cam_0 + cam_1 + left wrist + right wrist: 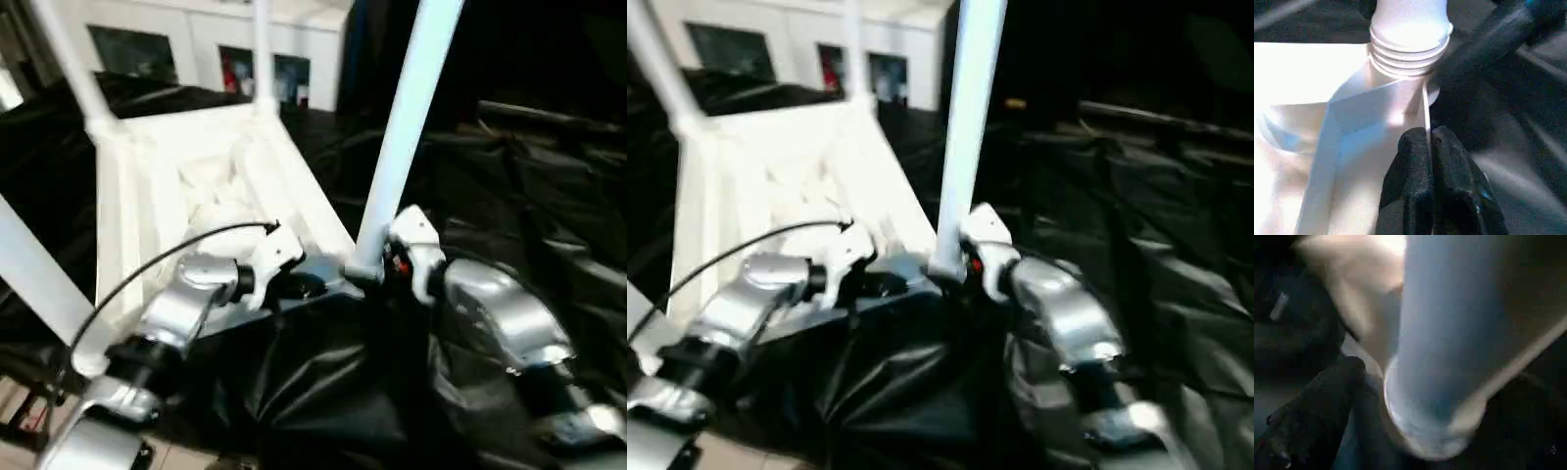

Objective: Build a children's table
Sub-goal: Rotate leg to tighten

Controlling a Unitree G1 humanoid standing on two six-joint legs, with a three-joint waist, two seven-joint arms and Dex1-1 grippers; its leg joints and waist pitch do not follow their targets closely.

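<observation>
The children's table lies upside down, its white ribbed underside (196,176) facing up on black sheeting. Several white legs stand up from its corner sockets. My left gripper (294,284) is at the near edge; in the left wrist view its black fingers (1415,161) are shut on the top's thin rim (1426,105), just below a ribbed corner socket (1410,44). The near-right leg (402,127) rises from the corner beside it. My right gripper (384,269) sits at that leg's base, open, with one finger (1317,406) standing apart from the leg (1449,333).
Crumpled black sheeting (509,196) covers the surface all around and drapes over the near edge. White cabinets (196,39) stand at the back. A black cable (147,264) loops over my left forearm. Light floor (20,431) shows at the lower left.
</observation>
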